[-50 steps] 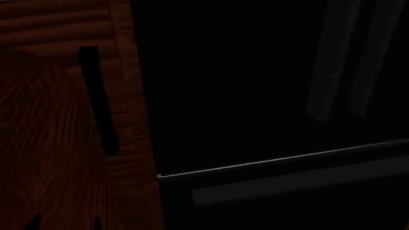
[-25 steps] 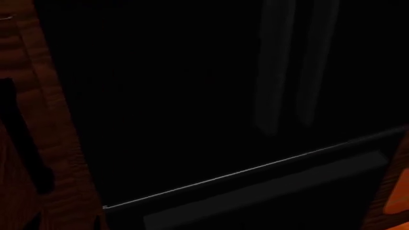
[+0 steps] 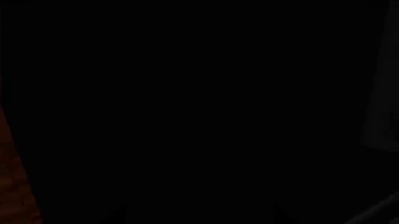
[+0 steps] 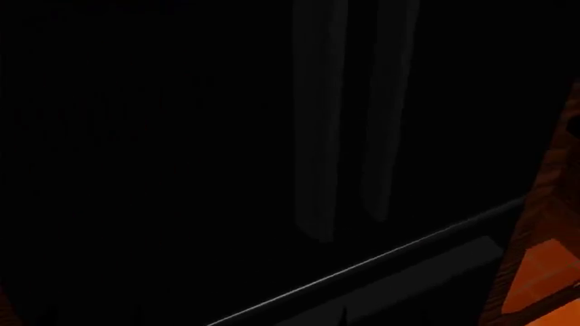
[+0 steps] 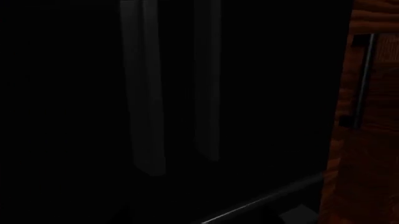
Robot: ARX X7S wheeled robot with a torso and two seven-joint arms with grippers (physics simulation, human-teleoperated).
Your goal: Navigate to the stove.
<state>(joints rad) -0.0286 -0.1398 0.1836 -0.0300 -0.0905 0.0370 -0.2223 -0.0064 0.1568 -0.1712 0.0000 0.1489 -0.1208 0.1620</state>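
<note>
The stove is out of view. The tall black fridge fills almost the whole head view, very close, with its two long vertical handles at centre right and the seam above its lower drawer running across below. The same fridge and handles fill the right wrist view. The left wrist view is nearly all black fridge front. The gripper finger tips show faintly at the bottom edge of the head view.
A dark wood cabinet with a black bar handle stands right of the fridge in the right wrist view. A strip of wood cabinet and an orange floor patch show at the head view's right edge.
The head view has swung to the right: the fridge handles and drawer seam slid left, the wood cabinet at the left left the frame, and wood and orange floor appeared at right.
</note>
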